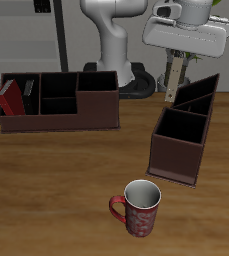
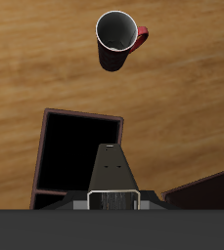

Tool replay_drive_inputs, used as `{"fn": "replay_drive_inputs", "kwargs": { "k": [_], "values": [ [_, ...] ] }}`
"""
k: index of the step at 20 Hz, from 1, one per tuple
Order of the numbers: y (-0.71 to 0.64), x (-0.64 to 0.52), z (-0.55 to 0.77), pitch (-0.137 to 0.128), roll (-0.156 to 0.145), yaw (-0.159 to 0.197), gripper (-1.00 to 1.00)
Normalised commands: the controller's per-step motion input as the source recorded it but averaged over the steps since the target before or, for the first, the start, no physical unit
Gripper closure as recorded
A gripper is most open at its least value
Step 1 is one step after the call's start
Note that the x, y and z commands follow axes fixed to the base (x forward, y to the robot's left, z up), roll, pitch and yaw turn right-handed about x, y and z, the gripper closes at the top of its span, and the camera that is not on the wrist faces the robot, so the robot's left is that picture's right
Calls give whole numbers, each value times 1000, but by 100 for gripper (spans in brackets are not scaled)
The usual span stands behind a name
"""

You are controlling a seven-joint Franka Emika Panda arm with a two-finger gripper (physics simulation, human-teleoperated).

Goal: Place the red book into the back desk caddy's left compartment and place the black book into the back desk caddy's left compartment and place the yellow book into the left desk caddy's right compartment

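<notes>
A white robot arm's two-finger gripper (image 1: 174,62) hangs over the far part of a wooden table (image 1: 46,190). Its fingers are drawn close together on a thin, upright slab with a tan-yellow edge, which looks to be the yellow book (image 1: 173,85). The book hangs straight down from the fingers, clear of the table. In the wrist view the gripper (image 2: 112,201) shows the same book (image 2: 112,171) edge-on as a grey wedge between the two fingers.

Just below and beside the book stands the left desk caddy (image 1: 181,135), a dark brown box with open-topped compartments, set at a slant on the table. The wrist view looks down into one square, dark compartment of this caddy (image 2: 79,146). The book's lower end is above the caddy's far end, and it does not appear to touch it.

Well apart, farther back, lies the back desk caddy (image 1: 61,112), a long dark brown box. The red book (image 1: 8,98) stands in its left compartment, with a dark leaning shape, apparently the black book (image 1: 29,91), just beside it.

Near the table's front edge stands a red and white patterned mug (image 1: 141,208) with a red handle, also seen in the wrist view (image 2: 118,39).
</notes>
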Motion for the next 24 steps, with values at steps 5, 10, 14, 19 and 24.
{"fn": "replay_drive_inputs", "kwargs": {
  "k": [5,10,14,19,24],
  "values": [
    [55,242,38,10,-23,-119,100],
    [201,210,-83,18,28,-26,100],
    [242,124,-168,44,44,-32,100],
    [146,115,-8,-4,26,9,100],
    [-15,120,-11,-12,-6,-10,100]
  ]
}}
